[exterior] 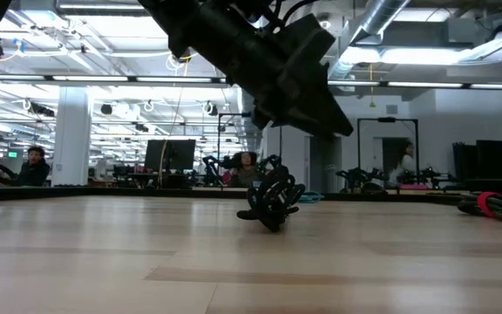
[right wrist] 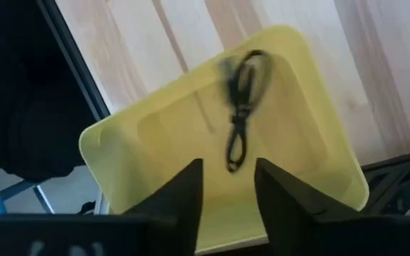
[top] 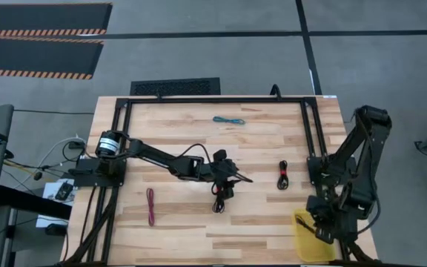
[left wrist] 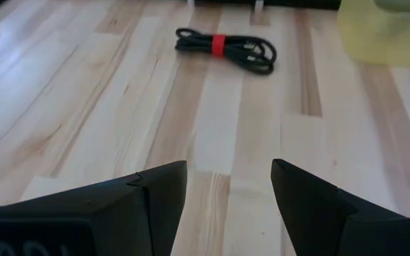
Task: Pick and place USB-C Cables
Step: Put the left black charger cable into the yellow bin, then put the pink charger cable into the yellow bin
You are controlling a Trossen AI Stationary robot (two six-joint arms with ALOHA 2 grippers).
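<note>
While your left gripper (top: 232, 178) hovers empty with fingers partly open at mid-table (top: 184, 126), a tangled black cable (top: 220, 200) lies beneath it. Another black, red-banded cable (top: 282, 176) lies near; teal (top: 228, 120) and dark red (top: 150, 205) ones farther. Right gripper (right wrist: 228, 186), parted, hangs over a yellow bin (right wrist: 155, 142) holding a cable.

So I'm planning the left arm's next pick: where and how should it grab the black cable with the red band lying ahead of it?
Grip the black cable at its red band, coming from above, jaws across the bundle: it lies flat, and the band cinches the loops together.
</note>
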